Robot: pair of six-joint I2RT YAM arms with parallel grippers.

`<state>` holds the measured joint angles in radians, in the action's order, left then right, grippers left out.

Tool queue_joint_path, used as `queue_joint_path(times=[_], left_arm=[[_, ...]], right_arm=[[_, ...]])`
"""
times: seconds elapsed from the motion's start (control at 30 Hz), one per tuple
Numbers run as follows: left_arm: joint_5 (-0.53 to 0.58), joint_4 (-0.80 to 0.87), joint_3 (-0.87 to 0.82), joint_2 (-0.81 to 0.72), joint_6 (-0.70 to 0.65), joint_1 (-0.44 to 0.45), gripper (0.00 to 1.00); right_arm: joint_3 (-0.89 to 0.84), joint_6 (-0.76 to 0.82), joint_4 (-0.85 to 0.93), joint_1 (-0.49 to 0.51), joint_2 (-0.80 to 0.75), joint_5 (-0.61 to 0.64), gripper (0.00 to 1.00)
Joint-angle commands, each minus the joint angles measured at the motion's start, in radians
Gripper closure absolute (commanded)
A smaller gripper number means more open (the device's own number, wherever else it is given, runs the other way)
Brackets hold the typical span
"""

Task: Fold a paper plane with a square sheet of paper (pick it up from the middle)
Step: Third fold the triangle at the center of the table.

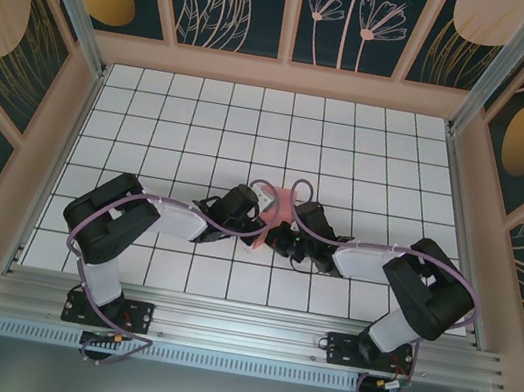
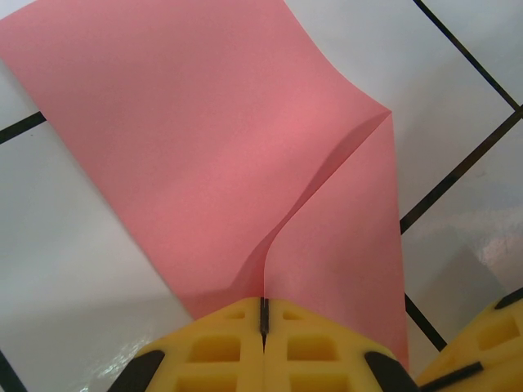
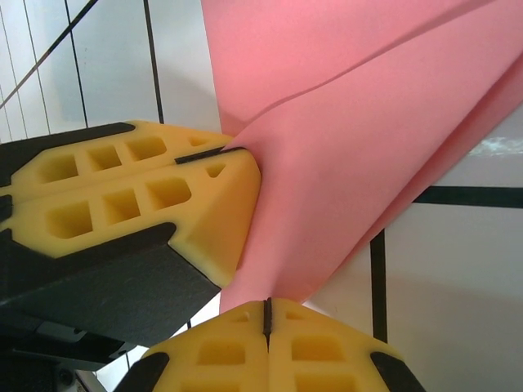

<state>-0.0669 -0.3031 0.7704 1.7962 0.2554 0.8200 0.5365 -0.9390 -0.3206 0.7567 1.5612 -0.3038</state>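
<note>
Between the two closed end effectors, the square sheet of paper [image 2: 204, 147] is held above the gridded worktop [image 2: 73, 269]; whether its far edge rests there cannot be told. The left end effector [image 2: 264, 314] is pinched shut on the sheet's near edge, where a soft ridge begins. The right end effector [image 3: 267, 314] is likewise shut on the paper, just beside the left one. The sheet is judged light, limp and easily creased or torn, so a gentle pinch at an edge or fold line is advised. The curved, unpressed fold running away from the left end effector is shown in the left wrist view. Both pinch points, nearly touching, are shown in the right wrist view.
</note>
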Motion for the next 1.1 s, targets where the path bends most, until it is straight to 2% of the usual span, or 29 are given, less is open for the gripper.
queue_joint_path(times=[0.0,0.27,0.5,0.77,1.07], left_arm=[[0.002,0.076,-0.022,0.044,-0.005,-0.005,1.00],[0.005,0.082,-0.020,0.050,-0.007,-0.004,1.00],[0.005,0.079,-0.022,0.049,-0.004,-0.006,1.00],[-0.044,0.069,-0.025,0.047,0.013,-0.030,1.00],[-0.079,0.058,-0.026,0.057,0.020,-0.041,1.00]], right_arm=[[0.021,-0.014,-0.062,0.009,0.035,0.000,0.97],[0.026,-0.009,-0.036,0.008,0.097,0.016,0.97],[0.043,-0.002,0.003,0.022,0.033,0.021,0.97],[0.024,-0.033,-0.063,0.049,0.017,0.019,0.97],[0.009,-0.059,-0.124,0.053,0.107,0.018,0.97]])
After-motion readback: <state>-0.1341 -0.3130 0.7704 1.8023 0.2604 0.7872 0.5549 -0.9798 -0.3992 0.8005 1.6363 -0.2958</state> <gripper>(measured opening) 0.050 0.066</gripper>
